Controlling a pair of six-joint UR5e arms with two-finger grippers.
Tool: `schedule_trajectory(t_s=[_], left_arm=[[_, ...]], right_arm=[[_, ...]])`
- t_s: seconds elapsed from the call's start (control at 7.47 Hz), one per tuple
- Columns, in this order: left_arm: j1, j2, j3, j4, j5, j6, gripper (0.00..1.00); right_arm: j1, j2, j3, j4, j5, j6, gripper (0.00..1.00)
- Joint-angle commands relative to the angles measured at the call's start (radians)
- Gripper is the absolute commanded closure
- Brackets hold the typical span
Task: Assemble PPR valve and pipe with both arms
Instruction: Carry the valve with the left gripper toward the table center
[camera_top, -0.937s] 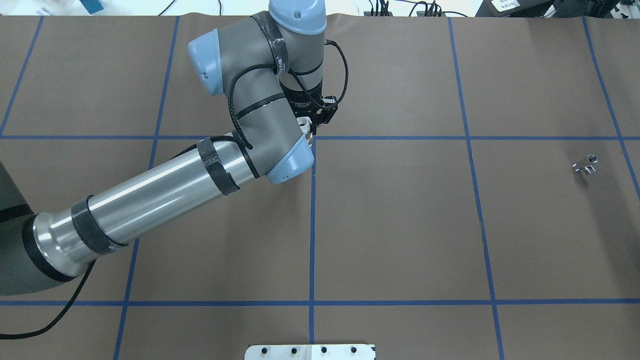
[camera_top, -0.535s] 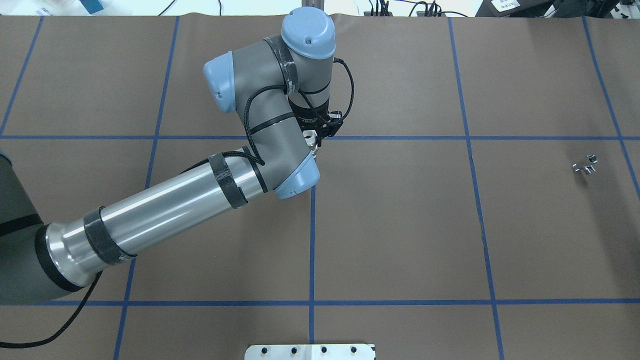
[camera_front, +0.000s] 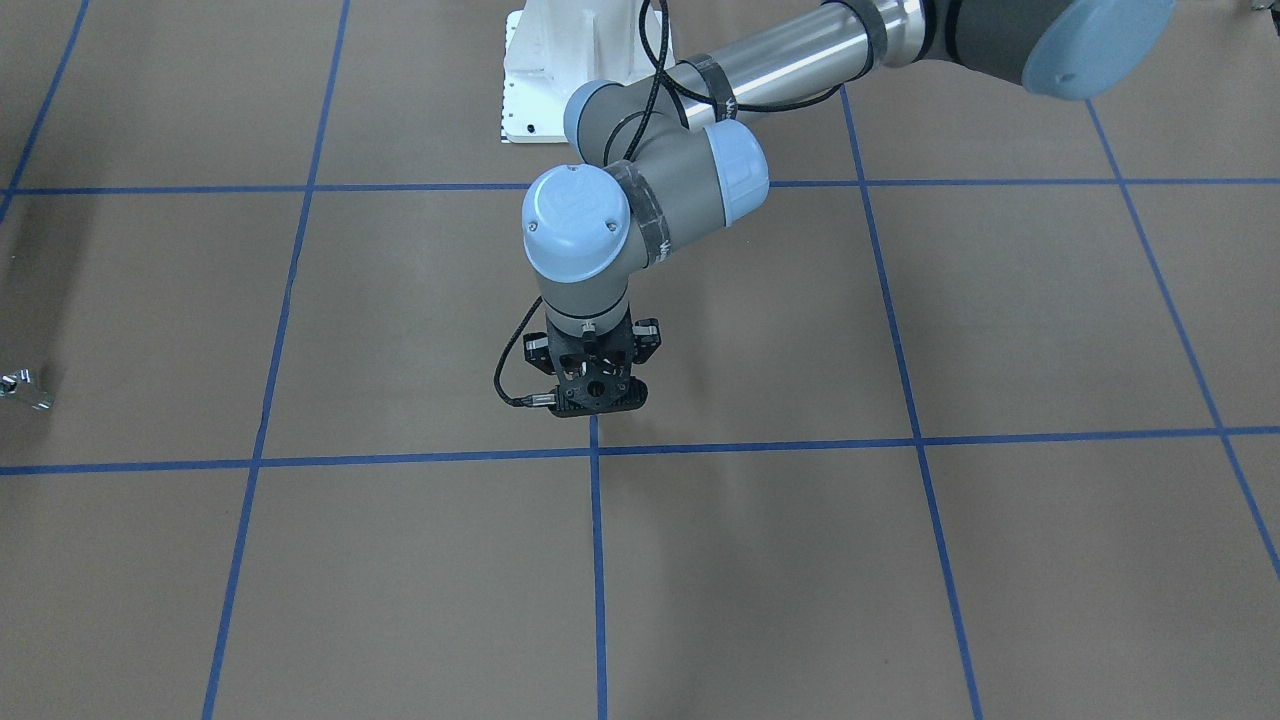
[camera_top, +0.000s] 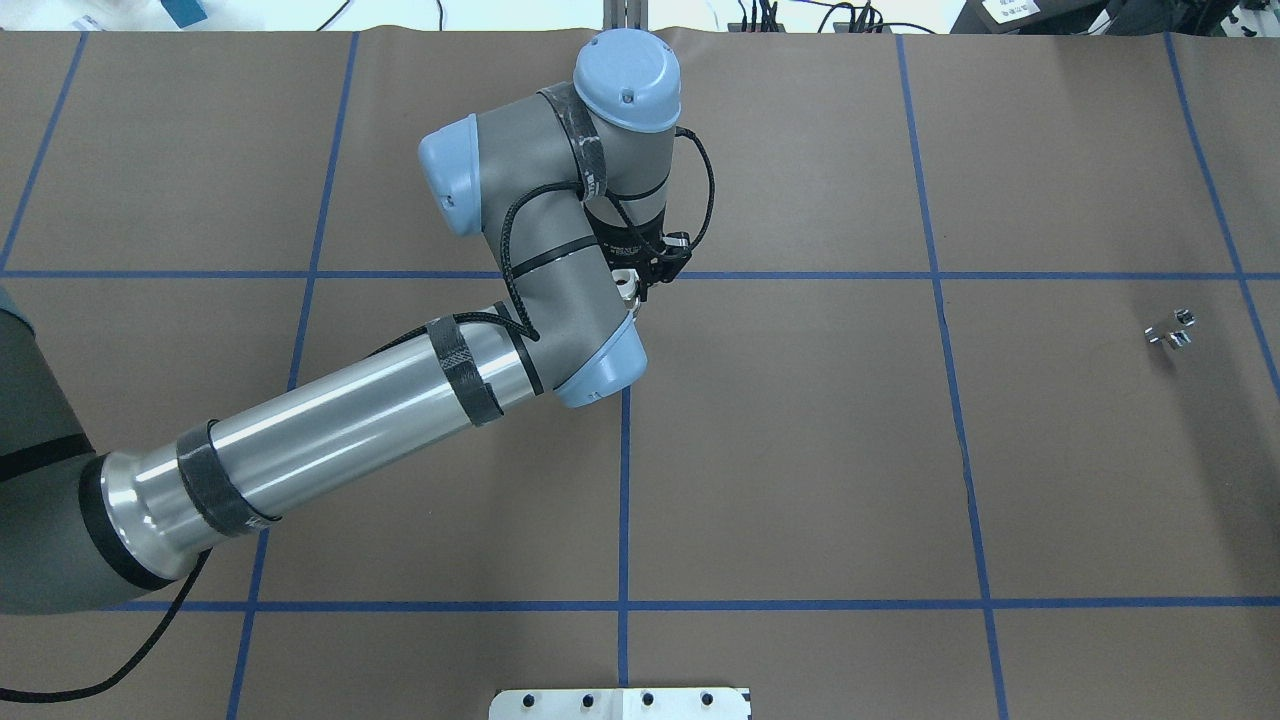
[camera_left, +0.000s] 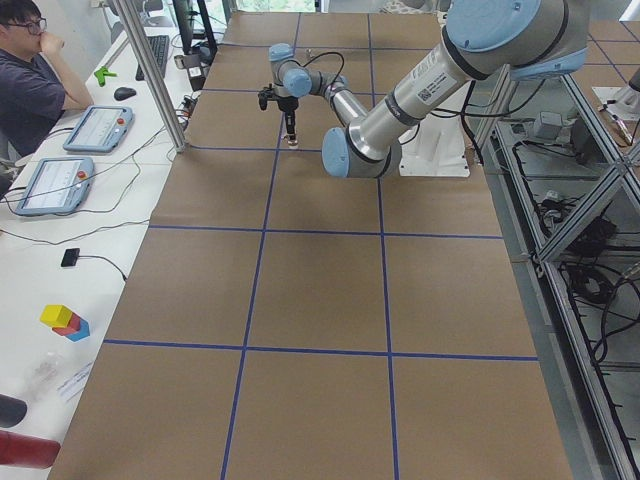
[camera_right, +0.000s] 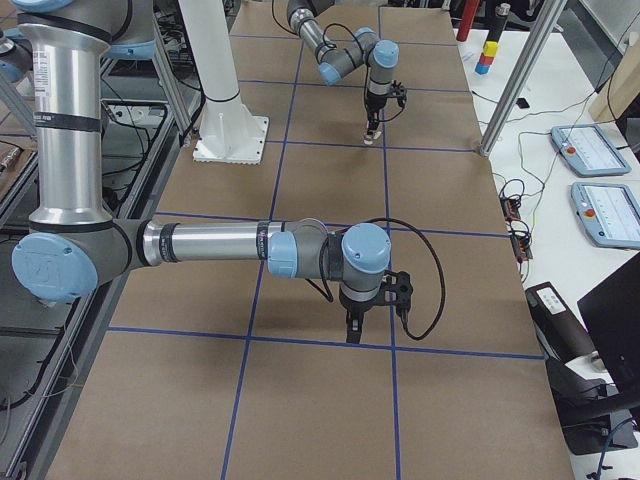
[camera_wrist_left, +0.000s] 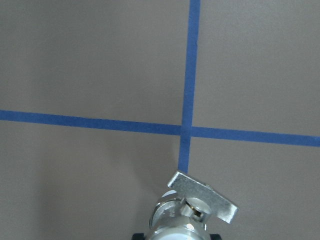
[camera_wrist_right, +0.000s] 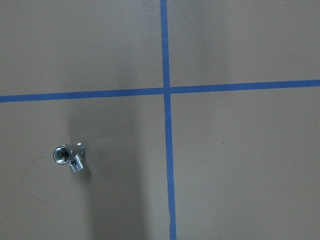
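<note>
My left gripper (camera_top: 633, 283) is shut on the PPR valve (camera_top: 626, 279), whose white collar shows beside the black fingers. It holds the valve just over the tape crossing at the table's middle. In the left wrist view the valve (camera_wrist_left: 192, 215) shows its silvery body and flat lever at the bottom edge. The pipe (camera_top: 1170, 330), a small shiny silvery piece, lies on the table far to the right. It also shows in the front view (camera_front: 25, 390) and the right wrist view (camera_wrist_right: 70, 157). My right gripper (camera_right: 352, 328) shows only in the right side view. I cannot tell whether it is open or shut.
The brown table cover (camera_top: 800, 450) is marked with blue tape lines. The white bolted pedestal (camera_front: 570, 70) stands at the robot's edge. Tablets (camera_left: 85, 130) and an operator (camera_left: 30, 80) are beyond the far edge.
My left arm has moved a little to the right and toward the robot's side, carrying the valve with it. The pipe has not moved.
</note>
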Motion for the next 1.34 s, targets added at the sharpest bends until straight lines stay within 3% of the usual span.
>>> schedule_trajectory(t_s=[0.0, 0.67, 0.8, 0.94, 1.07, 1.2], left_arm=[[0.003, 0.000, 0.024, -0.029, 0.001, 0.000, 1.00], [0.014, 0.000, 0.022, -0.032, 0.000, 0.000, 1.00], [0.014, 0.001, 0.022, -0.050, -0.001, 0.000, 0.85], [0.014, 0.003, 0.022, -0.052, 0.000, 0.002, 0.27], [0.015, 0.004, 0.019, -0.052, 0.002, 0.000, 0.00], [0.015, 0.001, 0.019, -0.052, 0.007, 0.000, 0.00]], right_arm=[[0.000, 0.001, -0.001, 0.000, 0.000, 0.000, 0.01], [0.000, 0.001, -0.004, 0.000, -0.002, 0.000, 0.01], [0.000, 0.001, -0.004, 0.000, -0.001, 0.001, 0.01], [0.000, 0.001, -0.006, 0.000, -0.002, 0.001, 0.01], [0.000, 0.003, -0.007, 0.000, -0.002, 0.001, 0.01], [0.000, 0.003, -0.009, 0.000, -0.002, 0.001, 0.01]])
